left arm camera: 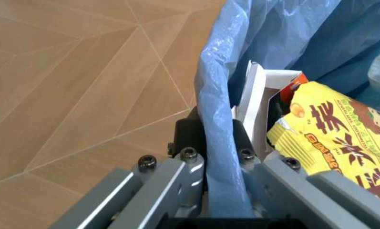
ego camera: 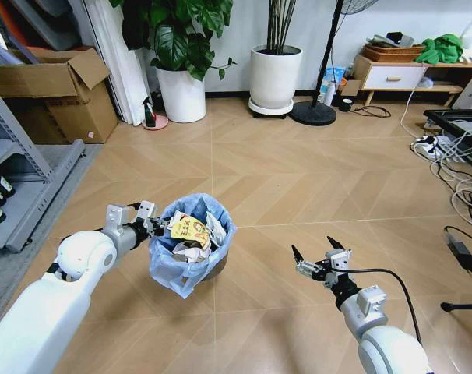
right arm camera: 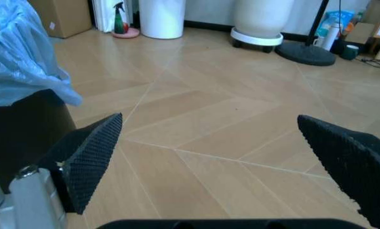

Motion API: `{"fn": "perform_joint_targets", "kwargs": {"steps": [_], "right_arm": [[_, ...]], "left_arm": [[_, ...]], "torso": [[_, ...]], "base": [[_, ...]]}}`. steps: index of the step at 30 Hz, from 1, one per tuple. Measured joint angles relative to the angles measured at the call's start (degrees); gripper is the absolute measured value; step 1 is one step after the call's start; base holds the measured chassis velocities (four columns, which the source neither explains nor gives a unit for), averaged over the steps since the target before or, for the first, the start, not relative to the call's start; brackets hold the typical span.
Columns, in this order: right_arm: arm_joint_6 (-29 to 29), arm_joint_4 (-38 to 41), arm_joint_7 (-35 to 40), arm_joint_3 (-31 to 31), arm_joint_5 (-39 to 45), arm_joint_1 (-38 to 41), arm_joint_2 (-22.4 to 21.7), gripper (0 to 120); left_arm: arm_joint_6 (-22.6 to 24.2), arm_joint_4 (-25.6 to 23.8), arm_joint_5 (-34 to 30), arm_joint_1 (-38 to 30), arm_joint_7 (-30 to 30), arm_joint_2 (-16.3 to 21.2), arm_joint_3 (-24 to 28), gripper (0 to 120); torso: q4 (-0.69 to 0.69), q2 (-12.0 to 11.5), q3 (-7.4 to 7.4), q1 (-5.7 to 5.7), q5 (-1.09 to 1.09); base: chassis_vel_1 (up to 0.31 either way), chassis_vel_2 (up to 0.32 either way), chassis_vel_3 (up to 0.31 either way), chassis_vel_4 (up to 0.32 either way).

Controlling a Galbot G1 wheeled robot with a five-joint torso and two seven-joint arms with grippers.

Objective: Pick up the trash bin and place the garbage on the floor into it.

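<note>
The trash bin (ego camera: 213, 269), dark and lined with a light blue bag (ego camera: 174, 269), is held up off the floor (ego camera: 298, 179) just ahead of me, left of centre. My left gripper (ego camera: 155, 226) is shut on its near-left rim. In the left wrist view the black pads (left arm camera: 190, 134) pinch the bag (left arm camera: 225, 143) and rim between them. Garbage lies inside the bin: a yellow wrapper (ego camera: 189, 228) (left arm camera: 336, 143), crumpled white paper (ego camera: 191, 251) and a white carton (left arm camera: 260, 102). My right gripper (ego camera: 314, 254) (right arm camera: 221, 162) hangs open with nothing in it, to the right of the bin (right arm camera: 18, 133).
Two big white plant pots (ego camera: 181, 95) (ego camera: 275, 76), a green spray bottle (ego camera: 149, 113) and a fan base (ego camera: 313, 113) line the far wall. A cardboard box (ego camera: 57, 89) and metal shelf (ego camera: 26, 179) stand left. Cables (ego camera: 454, 156) and a power brick (ego camera: 459, 251) lie right.
</note>
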Motion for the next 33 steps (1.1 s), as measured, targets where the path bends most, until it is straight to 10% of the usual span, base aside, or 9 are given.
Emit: {"fn": "perform_joint_targets", "kwargs": {"steps": [33], "right_arm": [[1.10, -1.73, -0.03, -0.01, 0.54, 1.26, -0.93, 100]], "left_arm": [[0.00, 1.90, -0.10, 1.96, -6.14, -1.58, -0.69, 0]], "torso": [[0.00, -0.01, 0.00, 0.00, 0.00]], "base": [[-0.040, -0.042, 0.044, 0.042]]}}
